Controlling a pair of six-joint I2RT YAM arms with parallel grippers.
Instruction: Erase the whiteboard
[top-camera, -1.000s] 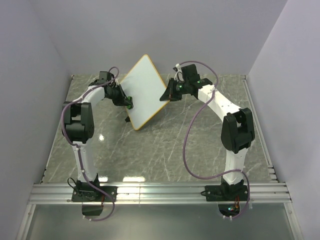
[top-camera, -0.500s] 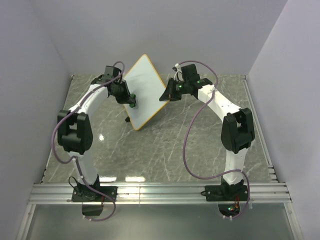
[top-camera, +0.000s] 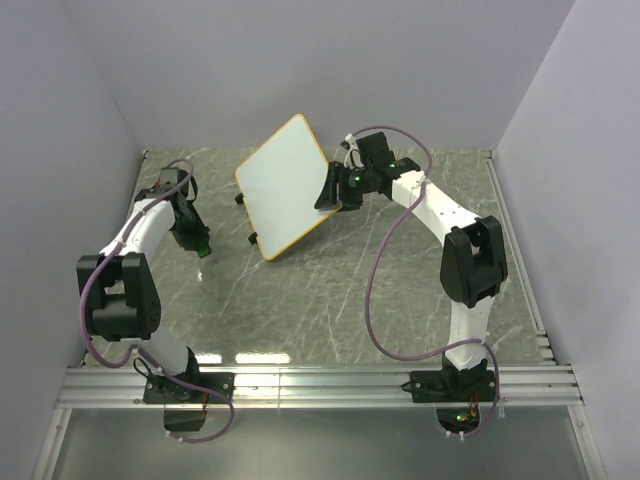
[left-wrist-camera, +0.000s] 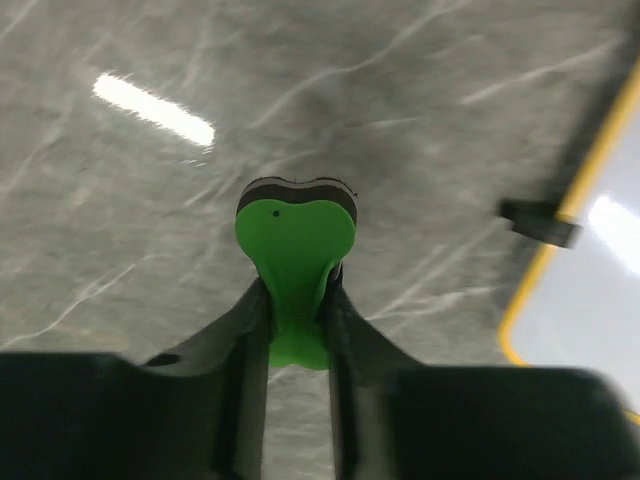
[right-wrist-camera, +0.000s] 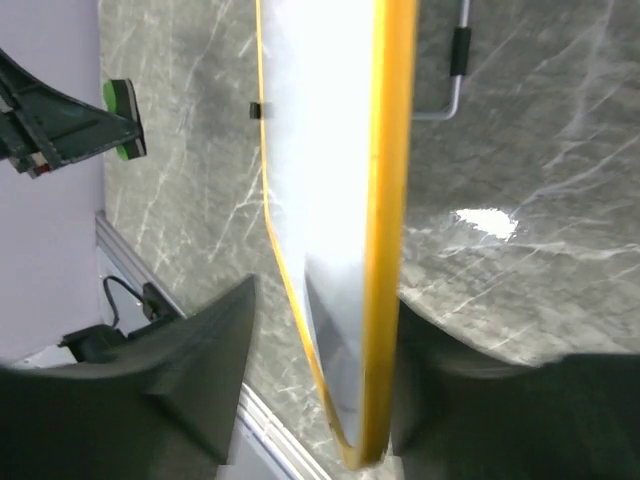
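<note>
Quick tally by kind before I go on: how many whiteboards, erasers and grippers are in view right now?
whiteboard: 1, white face with no writing visible, between the fingers of the right gripper
green eraser: 1, in the left gripper
Grippers: 2, left and right
Total: 4

Propped whiteboard (top-camera: 285, 190) blocks the far middle of the counter (top-camera: 330, 290).
Open counter surrounds the left pincer (top-camera: 201, 243) and its green eraser (left-wrist-camera: 295, 230). The right pincer (top-camera: 330, 192) straddles the board's right edge.
</note>
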